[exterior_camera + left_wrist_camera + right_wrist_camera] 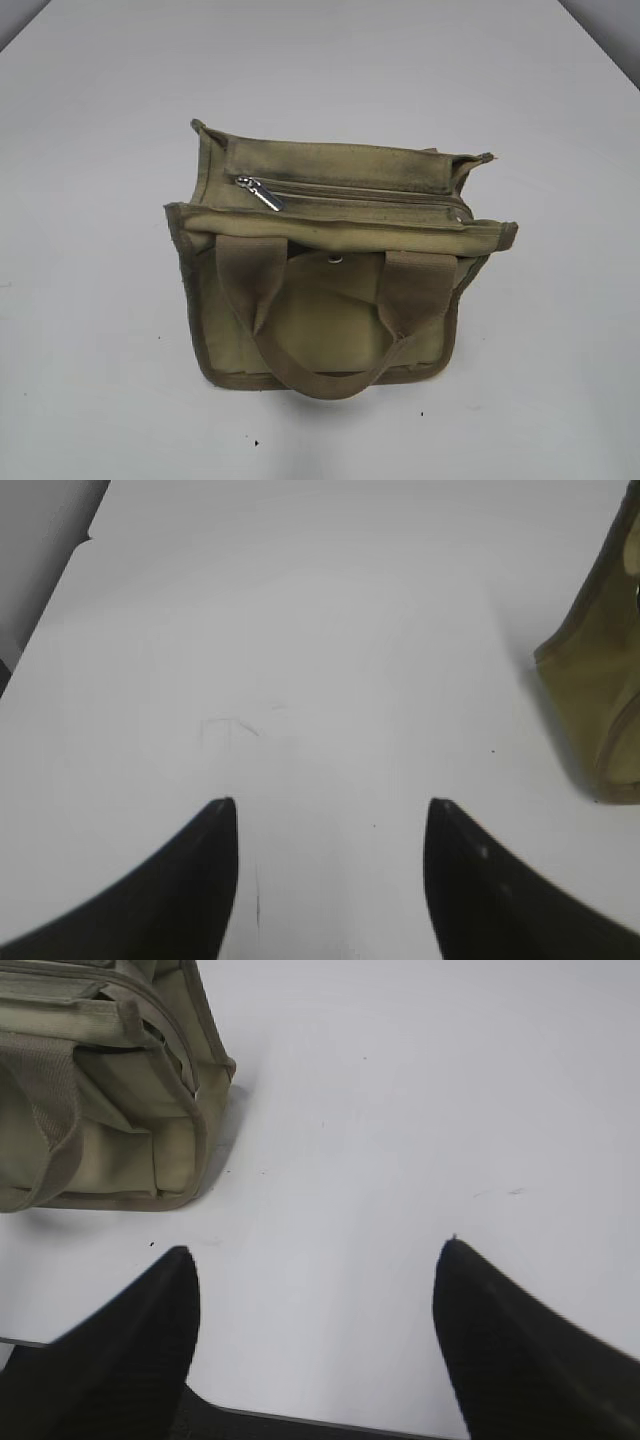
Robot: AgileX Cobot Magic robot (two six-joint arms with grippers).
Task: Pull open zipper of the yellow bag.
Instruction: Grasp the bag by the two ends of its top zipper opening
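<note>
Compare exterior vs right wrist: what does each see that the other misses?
Only the exterior view shows the zipper running across the top of the yellow bag, closed, with its silver pull tab at the left end, plus the snap button between the handles. Neither gripper appears there.

Only the right wrist view shows the right gripper, open and empty over bare table, with the bag's end panel to its left.

Both show the bag, a webbing handle and the white table.
</note>
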